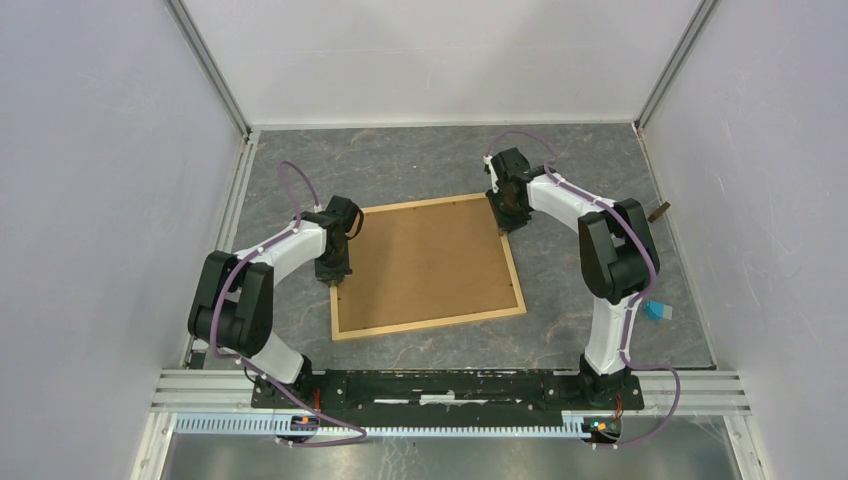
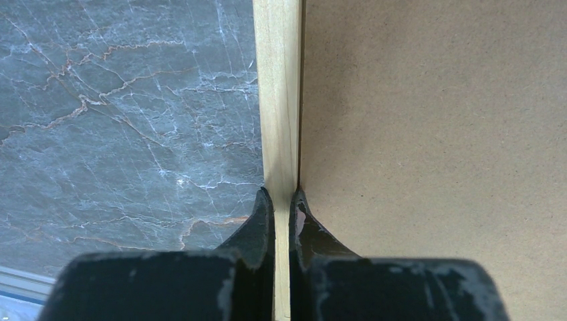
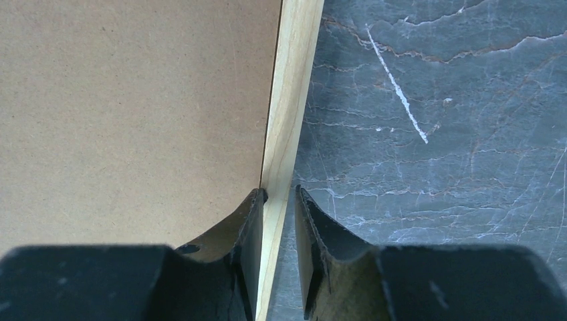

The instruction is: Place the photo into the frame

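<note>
Plainly, the frame (image 1: 430, 322) lies flat in the middle of the table (image 1: 400, 170), turned slightly askew, back side up. The brown backing board (image 1: 425, 260) fills the whole opening inside its thin wooden rails. The photo does not show in any view, so whether it already sits under that board cannot be told. The left gripper (image 2: 280, 191) pinches the frame's left rail, one finger on the outer edge over the table and the other on the inner edge against the board. The right gripper (image 3: 279, 190) straddles the right rail close to the far right corner. Its inner finger touches the wood, but its outer finger stands a little off it with table showing between, so its jaws are parted and not gripping. The step in hand looks like a late one: the two arms handling the loaded frame by opposite rails, perhaps to square it up or turn it over. If a lift or a turn comes next, the right jaws must first close on their rail. Both arms would then have to move together and keep the frame level, or the board may slip out.
</note>
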Action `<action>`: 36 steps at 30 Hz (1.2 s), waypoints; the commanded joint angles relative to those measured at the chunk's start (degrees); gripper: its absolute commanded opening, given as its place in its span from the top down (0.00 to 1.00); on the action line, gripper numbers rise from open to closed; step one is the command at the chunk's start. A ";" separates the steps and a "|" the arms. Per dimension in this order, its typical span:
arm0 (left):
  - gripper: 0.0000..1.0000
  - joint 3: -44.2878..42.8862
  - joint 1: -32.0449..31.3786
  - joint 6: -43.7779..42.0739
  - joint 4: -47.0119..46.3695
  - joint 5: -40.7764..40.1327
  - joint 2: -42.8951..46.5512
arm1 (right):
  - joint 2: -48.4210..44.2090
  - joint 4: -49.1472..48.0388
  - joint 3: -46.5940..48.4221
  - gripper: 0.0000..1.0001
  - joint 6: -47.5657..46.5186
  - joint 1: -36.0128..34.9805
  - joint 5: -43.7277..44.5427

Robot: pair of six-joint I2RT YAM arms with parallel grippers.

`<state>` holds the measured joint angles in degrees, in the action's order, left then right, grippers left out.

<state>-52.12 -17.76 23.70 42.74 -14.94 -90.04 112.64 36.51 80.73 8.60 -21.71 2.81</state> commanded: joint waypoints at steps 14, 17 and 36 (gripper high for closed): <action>0.98 -0.18 -0.24 -2.45 -2.20 1.17 1.89 | 0.16 0.14 -1.94 0.74 -0.69 0.36 4.76; 0.98 -0.22 -0.24 -2.44 -2.17 1.19 1.93 | 0.54 0.23 -3.48 0.74 -0.47 0.12 7.91; 0.98 -0.18 -0.26 -2.53 -2.27 1.90 2.09 | 5.47 -3.03 -5.43 0.74 0.73 -0.17 -1.19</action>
<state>-52.12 -17.76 23.68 42.70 -14.74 -89.95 112.25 33.91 78.52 9.13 -22.24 3.46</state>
